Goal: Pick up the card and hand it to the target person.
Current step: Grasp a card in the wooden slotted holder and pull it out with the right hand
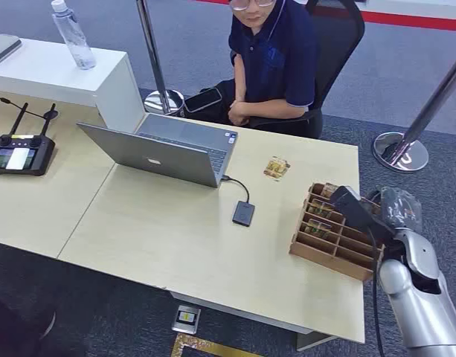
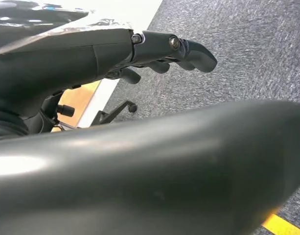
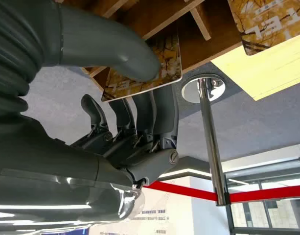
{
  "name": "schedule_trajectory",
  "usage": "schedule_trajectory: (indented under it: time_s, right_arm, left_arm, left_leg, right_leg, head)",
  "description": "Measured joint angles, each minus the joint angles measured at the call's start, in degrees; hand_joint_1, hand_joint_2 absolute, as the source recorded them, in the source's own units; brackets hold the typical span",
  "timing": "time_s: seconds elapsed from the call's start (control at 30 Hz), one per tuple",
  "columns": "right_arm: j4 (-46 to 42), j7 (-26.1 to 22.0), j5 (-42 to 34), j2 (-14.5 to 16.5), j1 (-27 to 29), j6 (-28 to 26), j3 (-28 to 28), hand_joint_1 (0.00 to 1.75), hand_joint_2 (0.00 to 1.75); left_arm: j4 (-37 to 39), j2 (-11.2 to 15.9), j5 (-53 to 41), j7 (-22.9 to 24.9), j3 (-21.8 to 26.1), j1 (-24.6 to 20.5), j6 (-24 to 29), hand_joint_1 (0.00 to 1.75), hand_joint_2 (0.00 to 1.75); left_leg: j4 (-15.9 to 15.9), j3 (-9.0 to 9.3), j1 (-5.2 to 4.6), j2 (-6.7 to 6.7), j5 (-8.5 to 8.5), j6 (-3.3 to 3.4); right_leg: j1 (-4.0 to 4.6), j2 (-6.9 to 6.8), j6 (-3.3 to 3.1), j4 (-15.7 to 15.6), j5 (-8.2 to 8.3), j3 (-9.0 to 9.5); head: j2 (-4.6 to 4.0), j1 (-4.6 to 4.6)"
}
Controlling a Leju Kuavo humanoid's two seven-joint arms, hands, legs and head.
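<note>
My right hand [image 1: 357, 210] reaches into the far right part of a wooden compartment box [image 1: 326, 251] at the table's right end. In the right wrist view my right hand [image 3: 141, 122] pinches a golden patterned card [image 3: 170, 56] between the thumb and the fingers, just at the box's wooden dividers [image 3: 200, 22]. More cards [image 1: 320, 210] stand in the box's slots. One loose card [image 1: 277, 168] lies on the table in front of a seated person [image 1: 276, 59] in a dark shirt. My left hand [image 2: 167, 49] hangs over grey carpet, fingers loosely extended and holding nothing.
An open laptop [image 1: 169, 149] sits mid-table, cabled to a small dark drive [image 1: 242, 213]. A remote controller [image 1: 20, 152] lies at the far left and a bottle [image 1: 74, 33] stands on a white counter. Stanchion bases [image 1: 401, 151] stand behind the table with a red belt [image 3: 185, 191].
</note>
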Motion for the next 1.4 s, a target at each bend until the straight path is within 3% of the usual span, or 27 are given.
schedule_trajectory:
  time_s: [0.37, 0.9, 1.13, 1.4]
  right_arm:
    - [-2.9, -1.1, 1.0, 0.2, 0.3, -0.6, 0.1, 1.51, 1.75]
    - [-17.1, -3.9, 1.9, 0.6, 1.7, -4.8, 0.8, 1.67, 1.75]
    - [-18.8, -3.9, 3.1, 4.8, 0.1, -5.4, 3.3, 1.68, 1.75]
    - [-9.3, -3.9, 5.1, 11.4, -3.8, -5.2, 8.2, 1.75, 1.75]
  left_arm:
    - [0.0, 0.0, -0.1, 0.0, 0.1, 0.0, 0.0, 0.0, 0.0]
    - [0.0, -0.2, 0.2, 0.0, 0.1, 0.0, 0.0, 0.0, 0.0]
    - [0.0, -0.5, -0.9, -0.3, 0.0, -0.1, -0.1, 0.0, 0.0]
    - [0.0, -0.6, -1.9, -0.4, -0.1, -0.5, -0.4, 0.0, 0.0]
  left_leg:
    - [0.0, -0.02, 0.0, 0.0, 0.0, 0.0]
    - [0.0, -0.03, 0.0, 0.0, 0.0, 0.0]
    - [0.0, -0.03, 0.01, 0.01, 0.01, -0.02]
    - [0.0, -0.05, 0.01, 0.04, 0.06, -0.01]
  right_leg:
    - [0.0, 0.0, 0.0, 0.0, 0.0, -0.02]
    - [0.0, 0.0, 0.0, 0.0, 0.0, -0.01]
    - [0.01, 0.0, -0.01, 0.0, 0.0, -0.02]
    - [0.04, 0.0, -0.02, 0.1, 0.01, -0.03]
  head:
    - [0.0, -0.01]
    - [0.0, 0.0]
    - [0.0, -0.01]
    - [0.0, 0.0]
